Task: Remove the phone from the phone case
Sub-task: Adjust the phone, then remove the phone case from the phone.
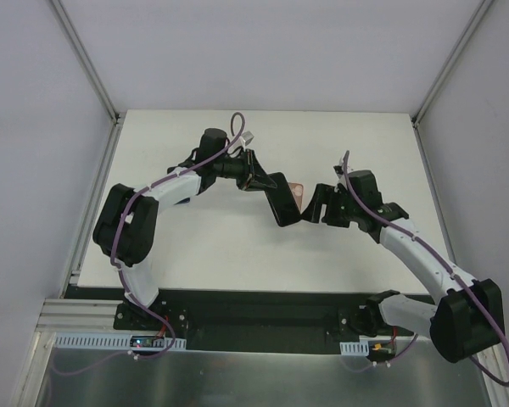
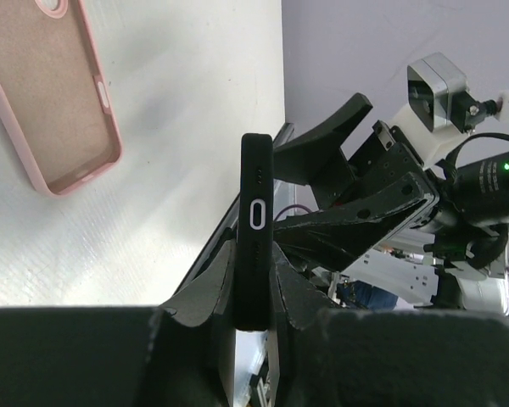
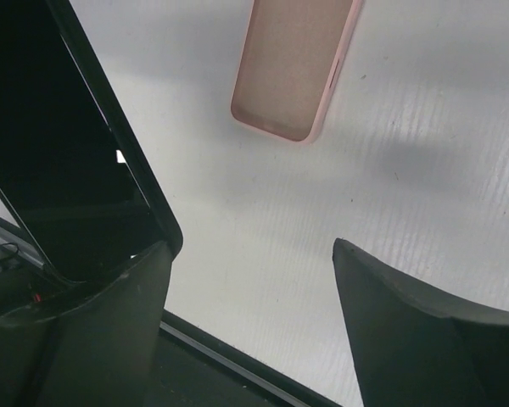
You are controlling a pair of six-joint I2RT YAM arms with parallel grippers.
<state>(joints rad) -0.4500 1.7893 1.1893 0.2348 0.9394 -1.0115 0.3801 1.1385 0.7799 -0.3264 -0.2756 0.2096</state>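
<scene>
Left gripper [image 2: 254,297]: clamped tight on the phone [image 2: 256,229], one finger on each flat face. It grips the phone near one end, and the rest sticks out past the fingertips.

Phone: out of the case and up in the air over the middle of the table [image 1: 237,246], between the two arms. From the left wrist you look straight down its thin edge, with a small oval slot facing the lens. From above it is a dark slab slanting from the left gripper towards the right one.

Case [image 2: 55,93]: lying flat on the white table with its hollow side up and nothing in it. It is beneath the phone and apart from it. From above, only a pink corner peeks out past the phone's far right side.

Right gripper [image 3: 246,254]: jaws spread wide, with only bare table between them. The phone's free end lies against the outer side of one finger [image 3: 110,322], though I cannot tell whether they actually touch. It hovers just right of the phone, with the case farther out ahead of it.
</scene>
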